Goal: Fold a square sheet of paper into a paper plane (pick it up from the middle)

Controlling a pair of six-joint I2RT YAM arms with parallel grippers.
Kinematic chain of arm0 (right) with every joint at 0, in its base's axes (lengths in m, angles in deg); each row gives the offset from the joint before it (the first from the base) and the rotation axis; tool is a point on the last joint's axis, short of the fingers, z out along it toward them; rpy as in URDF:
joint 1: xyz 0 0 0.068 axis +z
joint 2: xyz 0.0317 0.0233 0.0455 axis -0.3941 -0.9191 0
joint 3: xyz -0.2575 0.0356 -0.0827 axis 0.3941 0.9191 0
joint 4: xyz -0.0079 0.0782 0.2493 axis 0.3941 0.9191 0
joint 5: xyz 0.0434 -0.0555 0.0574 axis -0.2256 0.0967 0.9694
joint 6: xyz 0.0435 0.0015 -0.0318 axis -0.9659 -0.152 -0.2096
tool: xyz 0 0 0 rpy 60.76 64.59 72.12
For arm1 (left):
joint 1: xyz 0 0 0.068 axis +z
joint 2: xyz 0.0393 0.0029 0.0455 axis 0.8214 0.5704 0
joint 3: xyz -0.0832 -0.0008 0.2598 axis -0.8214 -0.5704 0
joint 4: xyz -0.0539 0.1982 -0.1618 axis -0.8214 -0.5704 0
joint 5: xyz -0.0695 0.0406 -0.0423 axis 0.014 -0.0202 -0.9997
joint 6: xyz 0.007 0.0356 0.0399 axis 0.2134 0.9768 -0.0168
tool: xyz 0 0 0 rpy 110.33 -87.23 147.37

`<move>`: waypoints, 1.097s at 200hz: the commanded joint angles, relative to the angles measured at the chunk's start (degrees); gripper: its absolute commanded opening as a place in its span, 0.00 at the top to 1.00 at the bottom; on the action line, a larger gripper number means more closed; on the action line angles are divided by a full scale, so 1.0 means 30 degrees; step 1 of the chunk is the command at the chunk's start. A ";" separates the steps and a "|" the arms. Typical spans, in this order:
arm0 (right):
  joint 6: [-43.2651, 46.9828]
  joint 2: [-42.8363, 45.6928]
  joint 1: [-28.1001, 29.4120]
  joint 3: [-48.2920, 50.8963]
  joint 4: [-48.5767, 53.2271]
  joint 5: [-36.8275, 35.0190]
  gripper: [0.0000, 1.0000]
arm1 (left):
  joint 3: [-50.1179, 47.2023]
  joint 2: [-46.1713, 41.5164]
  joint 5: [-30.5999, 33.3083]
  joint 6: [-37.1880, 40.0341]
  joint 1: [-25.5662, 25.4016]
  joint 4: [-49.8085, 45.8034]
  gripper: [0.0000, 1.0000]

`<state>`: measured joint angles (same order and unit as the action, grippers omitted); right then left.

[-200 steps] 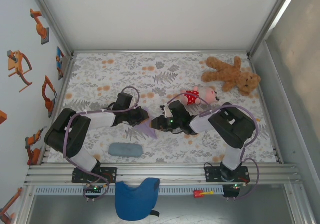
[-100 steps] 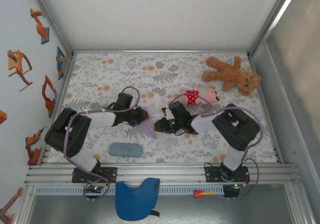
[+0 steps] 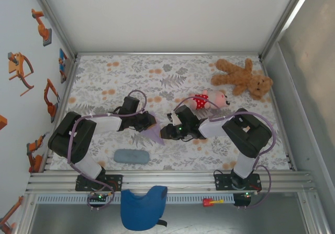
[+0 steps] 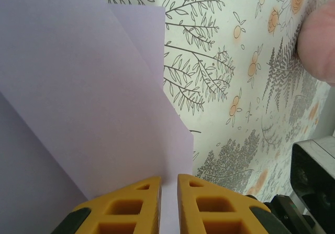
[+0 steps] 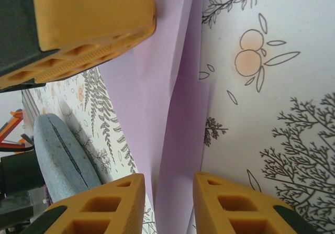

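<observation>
— where is the paper now?
— the lavender paper (image 3: 154,135) is at the middle of the flowered counter (image 3: 104,77), between my two arms, creased into a pointed shape. whether it touches the counter i cannot tell.
— which of you has it?
— my left pincer (image 4: 168,192) is slightly open at one edge of it. in the left wrist view the yellow tips stand a little apart at the thin sheet, and its layered flaps fan away from them.
— and the right one?
— my right pincer (image 5: 167,205) stands spread. a creased strip of the paper runs through the gap between its fingers, and i see neither pad pressing on it. one finger (image 5: 78,30) of the left pincer sits just across from it, on the same sheet.
— what else is around?
— a grey-blue pad (image 3: 132,156) lies on the counter near the paper, toward the near edge. a pink doll (image 3: 209,99) lies just beyond my right arm. a brown teddy bear (image 3: 243,77) lies by the far right corner, well apart. a blue cloth (image 3: 142,208) sits off the counter, below the front rail.
</observation>
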<state>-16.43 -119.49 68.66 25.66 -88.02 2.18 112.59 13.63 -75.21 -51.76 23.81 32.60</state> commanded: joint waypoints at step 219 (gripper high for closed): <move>0.0873 -0.1440 0.0128 -0.0684 0.2573 -0.1131 0.87 | 0.0757 0.1204 -0.0383 0.0551 0.0125 -0.0522 0.84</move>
<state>-15.08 -120.95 68.64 23.52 -83.54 1.00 113.73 16.14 -75.43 -51.58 23.81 32.41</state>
